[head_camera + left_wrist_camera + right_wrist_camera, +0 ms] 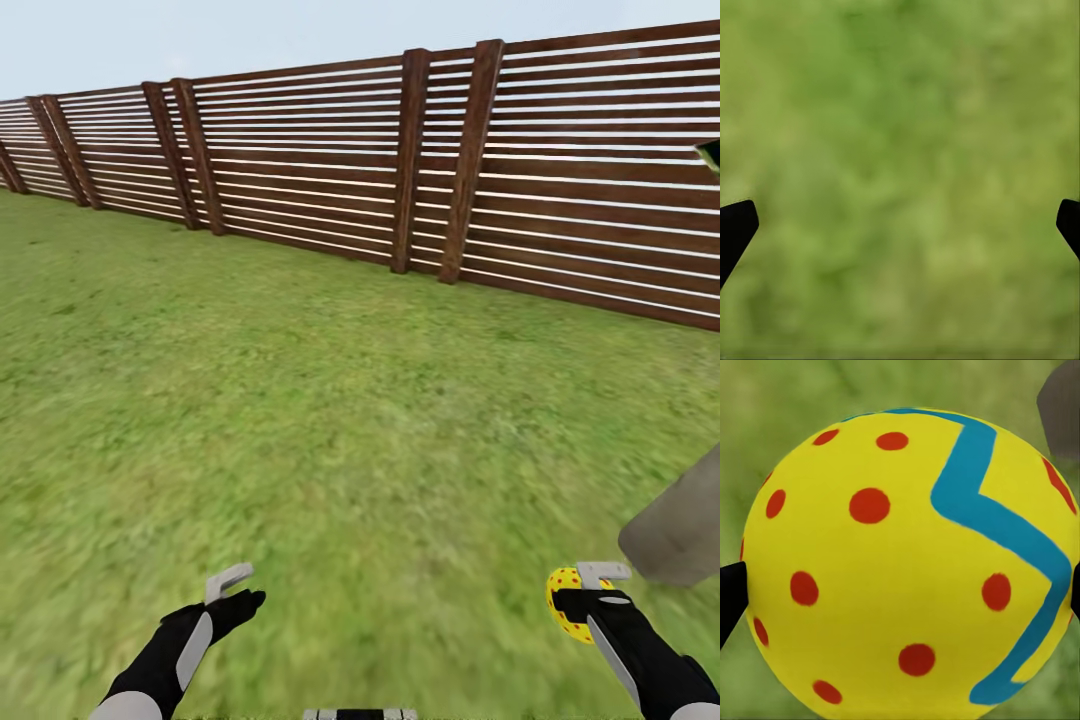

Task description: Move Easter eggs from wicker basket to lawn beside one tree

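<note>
Lawn (330,420) in front, fence (420,160) behind.
A tree trunk (680,530) stands at right, just beside the egg (562,603) in the right gripper (590,590).

light: bright, even (no cast shadows) | blur: lawn (900,150) soft at wrist

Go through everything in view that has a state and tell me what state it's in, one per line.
Left tool: open, empty, held above the lawn.
Right tool: shut on an Easter egg.
Easter egg: held off the grass, near the grey trunk.
Fence: upright, intact.
</note>
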{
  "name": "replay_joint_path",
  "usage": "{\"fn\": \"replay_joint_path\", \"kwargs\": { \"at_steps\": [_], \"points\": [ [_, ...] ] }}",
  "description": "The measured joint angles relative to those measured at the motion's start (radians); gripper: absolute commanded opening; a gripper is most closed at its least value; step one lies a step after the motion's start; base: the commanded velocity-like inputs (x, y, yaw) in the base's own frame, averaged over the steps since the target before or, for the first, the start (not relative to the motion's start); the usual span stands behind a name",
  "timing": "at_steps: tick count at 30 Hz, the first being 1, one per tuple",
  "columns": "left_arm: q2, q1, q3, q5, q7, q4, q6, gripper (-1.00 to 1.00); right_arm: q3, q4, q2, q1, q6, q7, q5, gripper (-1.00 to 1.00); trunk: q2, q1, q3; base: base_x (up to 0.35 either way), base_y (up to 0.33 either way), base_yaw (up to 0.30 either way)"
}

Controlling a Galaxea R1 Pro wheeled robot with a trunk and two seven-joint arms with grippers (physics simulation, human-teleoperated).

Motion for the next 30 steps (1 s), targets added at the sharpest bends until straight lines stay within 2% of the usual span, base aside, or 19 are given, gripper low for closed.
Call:
{"fn": "replay_joint_path", "kwargs": {
  "at_steps": [13, 17, 23, 30],
  "points": [
    [-0.002, 0.000, -0.001, 0.000, 0.000, 0.000, 0.000, 1.00, 0.000, 0.000, 0.000, 0.000, -0.010, 0.000, 0.000, -1.00, -0.003, 0.006, -0.050, 0.002, 0.000, 0.000],
    [-0.002, 0.000, -0.003, -0.001, -0.003, 0.034, -0.001, 1.00, 0.000, 0.000, 0.000, 0.000, -0.010, 0.000, 0.000, -1.00, -0.004, 0.007, -0.066, 0.261, 0.000, 0.000],
    [-0.002, 0.000, -0.004, -0.003, -0.003, 0.040, -0.002, 1.00, 0.000, -0.001, -0.010, 0.000, -0.009, 0.003, -0.001, -1.00, -0.005, 0.010, -0.089, 0.299, 0.000, 0.000],
    [-0.002, 0.000, -0.003, 0.003, -0.001, 0.040, 0.000, 1.00, 0.000, -0.002, -0.011, 0.000, -0.008, 0.002, -0.001, -1.00, -0.007, 0.013, -0.116, 0.032, 0.000, 0.000]
  ]
}}
